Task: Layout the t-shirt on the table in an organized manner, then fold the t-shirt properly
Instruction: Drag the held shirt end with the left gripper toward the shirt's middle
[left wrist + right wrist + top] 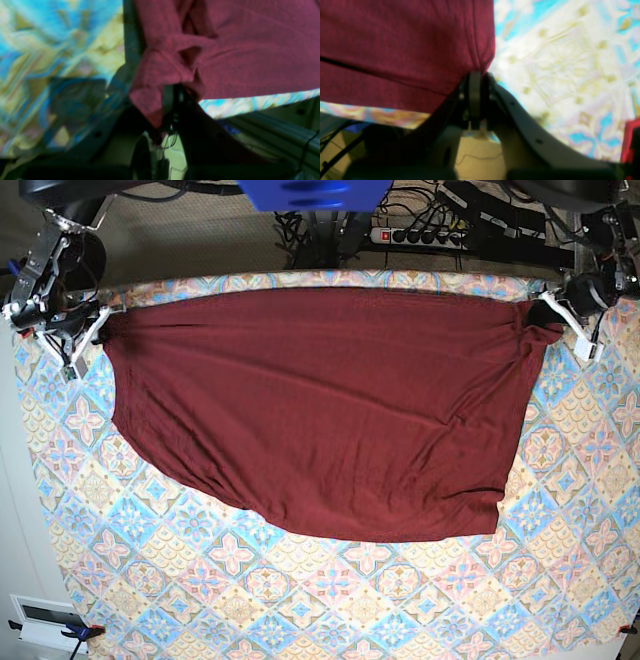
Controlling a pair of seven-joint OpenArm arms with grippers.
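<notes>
Pastel blue, pink and cream diamond tiles pattern the cloth over the broad rectangular surface, which fills nearly the whole base view. Behind its far edge runs a dim strip of room with tangled black cables and a white power strip; a blurred blue block hangs at top centre.

At the left of that view, the right gripper sits at the far left corner of the surface, its jaws clamped together on one corner of the large dark maroon knit t-shirt. From there the shirt stretches taut along the far edge, and its body spreads flat toward the near side, the lower hem sagging diagonally.

At the far right corner, the left gripper has its jaws pinched on a bunched fold of the shirt's other corner.
</notes>
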